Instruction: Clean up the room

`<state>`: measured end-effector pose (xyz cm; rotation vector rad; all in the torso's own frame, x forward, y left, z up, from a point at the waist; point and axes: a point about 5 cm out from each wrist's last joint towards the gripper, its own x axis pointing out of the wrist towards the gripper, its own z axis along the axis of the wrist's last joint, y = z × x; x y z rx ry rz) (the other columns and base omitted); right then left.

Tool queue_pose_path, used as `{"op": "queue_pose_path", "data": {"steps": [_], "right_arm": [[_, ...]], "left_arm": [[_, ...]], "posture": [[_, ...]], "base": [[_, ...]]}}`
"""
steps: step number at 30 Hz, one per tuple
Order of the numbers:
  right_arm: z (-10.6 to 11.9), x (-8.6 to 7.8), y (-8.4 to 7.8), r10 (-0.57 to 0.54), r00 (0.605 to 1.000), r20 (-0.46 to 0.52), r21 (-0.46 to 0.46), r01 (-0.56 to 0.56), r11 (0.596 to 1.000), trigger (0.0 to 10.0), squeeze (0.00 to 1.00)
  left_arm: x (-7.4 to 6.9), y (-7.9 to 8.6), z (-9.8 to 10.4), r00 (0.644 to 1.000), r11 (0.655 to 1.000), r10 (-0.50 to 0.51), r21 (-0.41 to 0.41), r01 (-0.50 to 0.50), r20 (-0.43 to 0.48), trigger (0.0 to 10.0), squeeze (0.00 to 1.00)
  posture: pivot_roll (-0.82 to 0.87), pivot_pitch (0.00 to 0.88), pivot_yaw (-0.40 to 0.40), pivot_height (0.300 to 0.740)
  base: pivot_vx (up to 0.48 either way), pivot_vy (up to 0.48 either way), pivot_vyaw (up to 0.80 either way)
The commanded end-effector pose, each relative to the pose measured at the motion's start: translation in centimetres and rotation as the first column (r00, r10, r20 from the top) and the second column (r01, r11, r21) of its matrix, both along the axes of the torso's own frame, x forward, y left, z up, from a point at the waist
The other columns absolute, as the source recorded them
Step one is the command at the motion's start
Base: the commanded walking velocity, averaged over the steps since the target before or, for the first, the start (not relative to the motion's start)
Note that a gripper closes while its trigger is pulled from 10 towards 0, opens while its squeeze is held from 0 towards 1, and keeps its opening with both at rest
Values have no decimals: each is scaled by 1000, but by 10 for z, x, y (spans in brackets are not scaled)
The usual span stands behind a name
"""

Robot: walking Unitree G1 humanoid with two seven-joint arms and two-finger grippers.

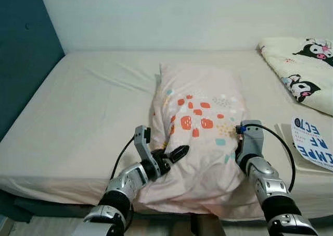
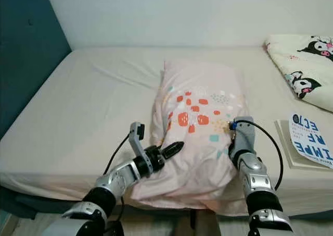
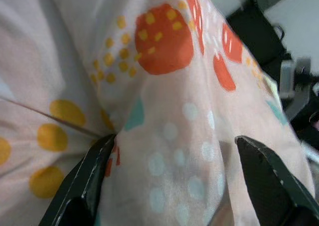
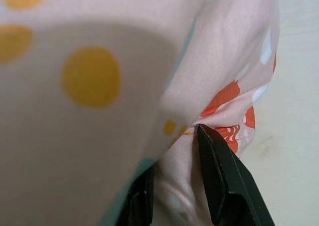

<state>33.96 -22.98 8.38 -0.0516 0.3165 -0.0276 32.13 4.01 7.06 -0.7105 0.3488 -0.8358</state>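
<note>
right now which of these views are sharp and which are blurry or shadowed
Left and right eye views: evenly lit and sharp, pillow and bed crisp. Left wrist view: pillow fabric soft, background out of focus, left tool fingers dark. Right wrist view: very close, blurred fabric in shade, right tool pinching a fold.

Bed [image 1: 78, 121], cream sheet, set against a white wall. On it: one pink pillow [image 1: 200, 137] with orange and teal print, near the front edge; one cartoon-print blanket [image 1: 304, 69] at the far right; one printed paper [image 1: 312, 142] at the right edge.
</note>
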Motion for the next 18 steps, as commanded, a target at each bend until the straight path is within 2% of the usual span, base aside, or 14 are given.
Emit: {"op": "queue_pose_path", "data": {"steps": [1,2,3,7,8,9,11,18], "right_arm": [[-3,2,25,101,995,-7,32,-101,994,10000,0],[-2,3,26,105,994,-2,34,-105,994,10000,0],[-1,3,28,110,994,4,36,-110,993,10000,0],[0,4,29,113,994,7,37,-114,993,10000,0],[1,4,30,117,993,12,39,-117,992,10000,0],[1,4,30,117,993,12,39,-117,992,10000,0],[3,5,32,120,993,19,40,-121,992,10000,0],[3,3,34,121,992,28,43,-122,992,10000,0]], "left_arm": [[-23,-45,-7,992,992,-116,-52,114,-43,10000,0],[-21,-43,-7,995,995,-90,-39,88,-47,10000,0],[-17,-40,-7,997,999,-45,-26,44,-60,3686,0],[-14,-38,-7,997,1000,-15,-18,14,-70,3686,0],[-11,-34,-7,997,1000,17,0,-17,-70,0,0],[-11,-34,-7,997,1000,17,0,-17,-70,0,0],[-4,-22,-6,994,994,98,44,-95,-53,0,0],[0,-7,-5,987,984,162,81,-161,-6,0,0]], "posture": [[-69,135,2,581],[-68,133,0,581],[-67,131,1,581],[-67,131,1,581],[-67,128,1,581],[-67,128,1,581],[-68,119,3,581],[-69,94,-1,581]], "base": [[0,0,0],[0,0,0],[0,0,0],[0,0,0],[0,0,0],[0,0,0],[0,0,0],[0,0,0]]}}
